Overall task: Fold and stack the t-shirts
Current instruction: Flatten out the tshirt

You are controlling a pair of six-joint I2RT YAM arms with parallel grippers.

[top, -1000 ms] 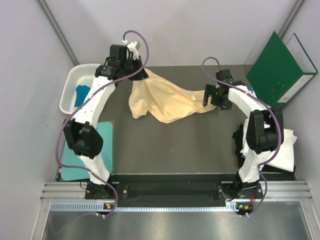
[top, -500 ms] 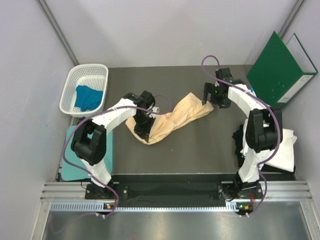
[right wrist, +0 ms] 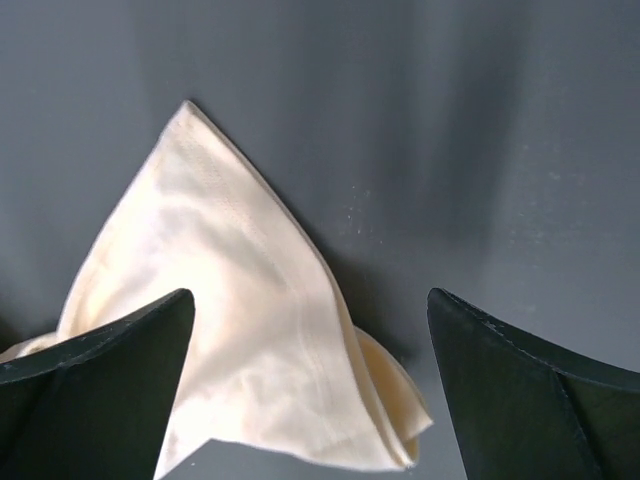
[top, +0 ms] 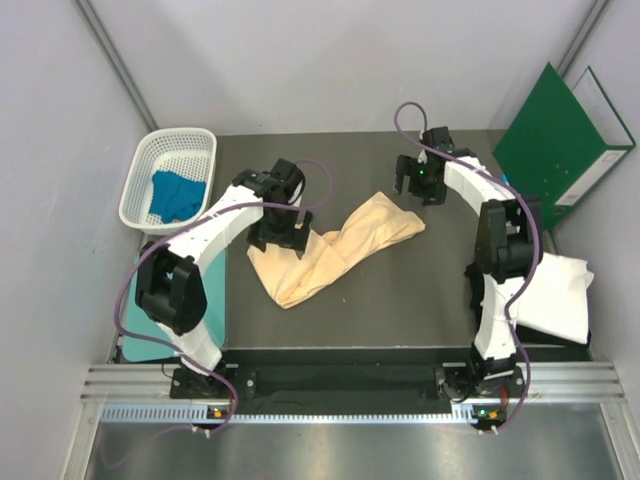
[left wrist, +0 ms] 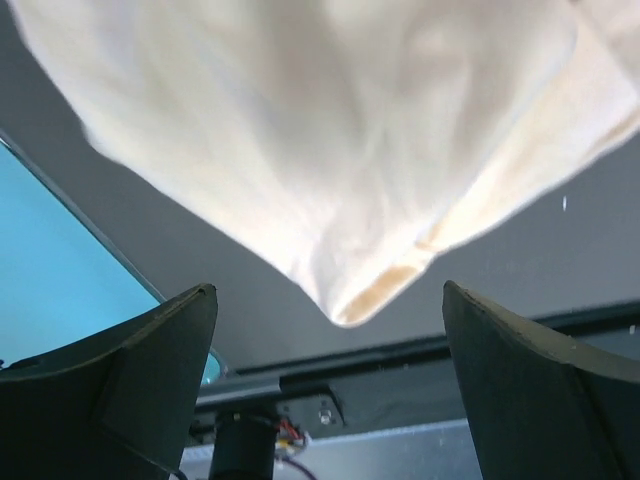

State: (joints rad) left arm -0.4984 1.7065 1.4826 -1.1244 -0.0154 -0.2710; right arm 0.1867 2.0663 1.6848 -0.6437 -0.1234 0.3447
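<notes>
The pale peach-yellow t-shirt (top: 350, 245) lies bunched in a diagonal strip on the dark table, from front left to back right. My left gripper (top: 279, 236) hovers over its left part, open, with nothing between the fingers. In the left wrist view the shirt (left wrist: 320, 130) lies beyond the left gripper (left wrist: 328, 290). My right gripper (top: 415, 180) stands open just behind the shirt's right end; that corner (right wrist: 230, 330) shows between its spread fingers, untouched. A blue t-shirt (top: 175, 195) sits in the basket. A white t-shirt (top: 555, 300) lies at the right edge, with dark cloth (top: 477, 280) beside it.
A white mesh basket (top: 140, 175) stands at the back left. A teal board (top: 215, 300) lies at the front left beside the left arm. A green folder (top: 560, 140) leans at the back right. Grey walls close in the table on three sides.
The left gripper dragged the shirt from the back left toward the front, then let go and opened. The shirt went from partly lifted to a bunched strip. The right gripper drew back slightly.
</notes>
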